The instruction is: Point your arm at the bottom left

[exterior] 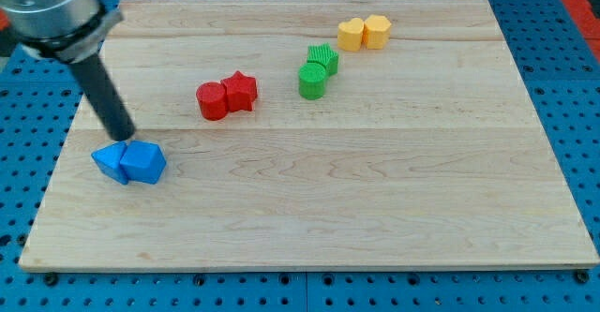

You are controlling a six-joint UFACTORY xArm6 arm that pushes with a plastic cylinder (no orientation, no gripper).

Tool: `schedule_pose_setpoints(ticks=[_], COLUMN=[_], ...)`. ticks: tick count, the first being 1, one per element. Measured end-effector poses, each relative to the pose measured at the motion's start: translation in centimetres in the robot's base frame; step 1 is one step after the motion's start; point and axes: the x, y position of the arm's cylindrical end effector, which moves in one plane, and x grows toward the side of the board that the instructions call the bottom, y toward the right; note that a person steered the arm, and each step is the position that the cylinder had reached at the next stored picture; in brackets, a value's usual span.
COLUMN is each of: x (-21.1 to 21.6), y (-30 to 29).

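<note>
My rod comes down from the view's top left and my tip (123, 138) rests on the wooden board (309, 209), just above and touching or almost touching two blue blocks. The left blue block (111, 161) and the right blue block (143, 162) sit side by side at the view's left. A red cylinder (212, 101) and a red star-like block (240, 91) stand together right of my tip.
A green cylinder (312, 80) and a green block (322, 58) sit at the upper middle. Two yellow blocks (351, 34) (377, 30) sit near the top edge. A blue pegboard (572, 87) surrounds the board.
</note>
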Motion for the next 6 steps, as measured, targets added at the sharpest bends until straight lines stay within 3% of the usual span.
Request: schedule_pose_setpoints(ticks=[2,4,5,6], x=[-1.1,-3.4,-3.7,1.7], y=[7.5,24.6,24.3,24.7])
